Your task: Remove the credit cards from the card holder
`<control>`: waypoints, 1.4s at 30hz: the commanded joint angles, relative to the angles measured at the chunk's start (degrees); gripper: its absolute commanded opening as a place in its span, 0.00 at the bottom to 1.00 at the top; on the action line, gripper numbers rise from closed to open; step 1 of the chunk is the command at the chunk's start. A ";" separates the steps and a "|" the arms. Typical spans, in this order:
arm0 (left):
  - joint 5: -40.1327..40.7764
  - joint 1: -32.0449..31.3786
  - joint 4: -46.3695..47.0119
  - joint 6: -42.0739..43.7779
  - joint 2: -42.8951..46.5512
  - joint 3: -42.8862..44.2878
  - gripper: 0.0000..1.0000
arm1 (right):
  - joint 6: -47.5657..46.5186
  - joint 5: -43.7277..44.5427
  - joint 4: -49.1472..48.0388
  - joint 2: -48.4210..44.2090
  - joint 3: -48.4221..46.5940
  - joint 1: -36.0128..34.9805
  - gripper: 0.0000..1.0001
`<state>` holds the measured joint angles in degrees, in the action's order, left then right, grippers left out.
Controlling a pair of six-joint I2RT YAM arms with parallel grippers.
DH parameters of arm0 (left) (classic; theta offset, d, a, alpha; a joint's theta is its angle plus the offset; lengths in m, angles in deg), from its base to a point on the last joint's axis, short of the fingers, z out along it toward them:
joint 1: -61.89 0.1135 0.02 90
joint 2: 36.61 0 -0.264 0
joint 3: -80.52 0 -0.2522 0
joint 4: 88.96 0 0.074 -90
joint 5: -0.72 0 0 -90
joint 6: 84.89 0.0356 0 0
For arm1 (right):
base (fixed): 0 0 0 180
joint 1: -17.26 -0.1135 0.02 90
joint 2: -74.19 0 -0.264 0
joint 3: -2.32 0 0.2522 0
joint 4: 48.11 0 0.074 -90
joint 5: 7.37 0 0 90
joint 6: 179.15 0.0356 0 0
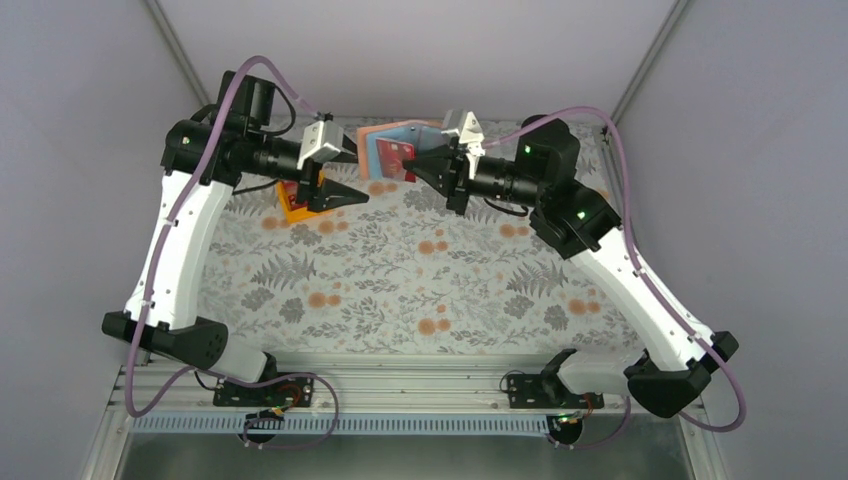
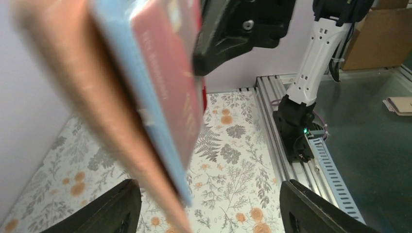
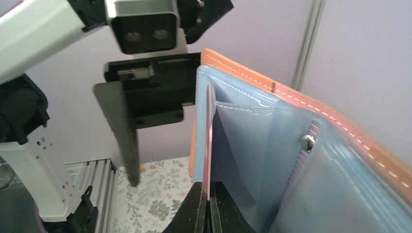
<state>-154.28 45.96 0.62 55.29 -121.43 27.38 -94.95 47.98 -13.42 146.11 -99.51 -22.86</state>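
We find the card holder (image 1: 388, 137) held off the table (image 1: 400, 285), up at the far end near the back wall (image 1: 420, 60). It hangs opened out. From overhead its spread runs left to right across the table's width, and the light blue lining with one red credit card (image 1: 396, 156) faces up and toward the near side. The tan outer face is turned toward the wall.

The right gripper (image 3: 209, 191) is clenched tight on a blue inner leaf. A thin red card edge rises straight up from between its fingertips, and the card's long axis continues the line of the fingers. We cannot tell whether the card itself is inside the pinch or only the pocket around it. A snap stud (image 3: 307, 141) sits on the lining to the right of that leaf. The stitched tan border runs along the far edge.

The left gripper (image 2: 209, 183) is released. Its two fingers stand wide apart and grasp nothing. In its own view the holder's lower corner dips into the space between them, with a gap on each side. The holder is badly blurred there, and we cannot judge how near it lies in depth.

From overhead the two grippers face each other, and the holder lies at the right one's tip. An orange tray (image 1: 298, 210) rests on the patterned cloth just under the left gripper. Something red shows in it, but it is too hidden to name. The holder has little room behind it, with the wall close by. The cloth stretches toward the arm bases on the near side.
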 commanded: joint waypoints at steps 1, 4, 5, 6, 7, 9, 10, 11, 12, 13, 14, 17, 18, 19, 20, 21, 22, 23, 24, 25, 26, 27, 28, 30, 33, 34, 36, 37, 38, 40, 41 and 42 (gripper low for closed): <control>-3.84 -0.19 -1.12 3.27 2.06 0.19 0.74 | -0.99 1.17 0.31 -1.36 -0.16 1.17 0.04; -6.70 -0.31 -1.03 3.00 1.49 0.22 0.75 | -1.06 -3.28 0.64 -0.10 -0.88 1.16 0.04; -7.45 -0.36 -0.99 2.88 1.25 0.34 0.74 | -1.12 -5.17 0.95 0.75 -1.33 1.18 0.04; -7.93 -0.54 -0.80 2.49 0.98 0.47 0.71 | -1.20 -6.80 1.36 1.41 -1.91 1.09 0.04; -8.17 -0.77 -0.10 1.61 0.76 0.54 0.68 | -1.30 -8.33 1.75 2.34 -2.41 1.09 0.04; -8.22 -1.26 2.15 -1.25 0.40 0.31 0.60 | -1.25 -10.65 1.90 3.59 -3.17 1.01 0.04; -8.21 -1.48 2.97 -2.29 0.15 0.24 0.55 | -1.11 -11.37 1.59 4.07 -3.30 0.89 0.04; -8.22 -1.70 3.26 -2.70 -0.17 0.06 0.49 | -1.00 -11.67 1.24 4.36 -3.33 0.84 0.04; -8.18 -1.88 3.35 -2.79 -0.26 -0.02 0.42 | -0.93 -11.77 1.03 4.58 -3.32 0.77 0.04; -8.22 -2.01 3.32 -2.73 -0.34 -0.11 0.33 | -0.84 -11.69 0.82 4.75 -3.27 0.70 0.04; -8.22 -2.15 3.17 -2.52 -0.29 -0.17 0.22 | -0.80 -11.59 0.67 4.72 -3.18 0.74 0.04; -8.65 -2.13 1.98 -1.03 0.03 0.08 0.03 | -0.77 -11.25 -0.19 3.95 -2.18 0.78 0.13; -9.10 -2.12 1.05 -0.02 0.12 0.41 0.02 | -1.02 -10.90 -0.45 3.36 -1.50 0.82 0.16; -9.63 -2.16 0.47 0.65 0.17 0.85 0.02 | -1.36 -10.46 -0.90 2.75 -0.50 0.97 0.19; -10.13 -2.14 0.00 1.19 0.25 1.26 0.02 | -2.04 -10.18 -1.55 1.95 0.85 1.27 0.20; -10.57 -2.05 -0.39 1.57 0.23 1.89 0.02 | -2.44 -9.73 -2.44 1.13 2.74 1.61 0.22; -10.93 -2.08 -0.62 1.73 0.17 2.39 0.02 | -2.48 -9.14 -3.32 0.50 4.28 2.03 0.23; -11.21 -2.06 -0.74 1.77 0.08 2.81 0.02 | -2.45 -9.09 -3.64 0.06 5.48 2.41 0.24; -11.36 -2.07 -0.81 1.77 0.01 3.05 0.02 | -2.42 -9.44 -3.55 -0.06 6.14 2.75 0.24; -11.42 -2.01 -0.88 1.84 0.06 3.03 0.02 | -2.38 -10.08 -3.34 -0.11 6.49 2.96 0.23; -11.32 -2.07 -0.86 1.92 0.10 2.94 0.02 | -2.48 -10.80 -3.28 -0.09 6.81 3.06 0.23; -11.16 -2.07 -0.81 1.94 0.17 2.67 0.02 | -2.34 -11.43 -3.41 -0.06 7.06 3.11 0.22; -10.97 -2.07 -0.73 1.95 0.21 2.47 0.02 | -2.21 -11.75 -3.43 0.07 7.32 3.07 0.21; -10.84 -2.09 -0.53 1.86 0.20 2.22 0.02 | -2.15 -12.32 -2.85 0.73 6.74 3.09 0.19; -10.86 -2.09 -0.37 1.60 0.30 2.38 0.02 | -2.02 -13.36 -2.09 1.86 5.67 3.12 0.17; -10.77 -2.08 -0.27 1.47 0.32 2.38 0.02 | -2.02 -14.01 -1.97 2.23 5.45 3.12 0.15; -10.41 -2.09 0.00 1.19 0.35 2.29 0.02 | -2.43 -15.17 -1.21 2.74 4.89 3.06 0.05; -10.01 -2.09 0.25 0.88 0.43 2.03 0.02 | -2.41 -14.77 -1.13 2.63 4.88 3.04 0.04; -9.37 -2.08 1.09 0.13 0.56 1.72 0.03 | -2.27 -13.72 -1.38 2.12 5.38 3.15 0.04; -8.04 -2.00 2.20 -1.63 0.84 0.86 0.17 | -1.52 -10.72 -3.25 -0.21 7.20 3.60 0.04; -7.89 -2.01 2.29 -1.69 0.97 0.48 0.20 | -1.16 -9.64 -4.04 -1.18 7.85 3.86 0.04; -7.98 -2.00 2.19 -1.57 1.03 0.00 0.22 | -0.99 -9.14 -4.24 -1.85 8.04 4.21 0.04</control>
<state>-159.48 44.39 0.99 54.28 -121.67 28.32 -97.07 34.51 -15.68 147.29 -93.02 -20.13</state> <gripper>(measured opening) 0.173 0.045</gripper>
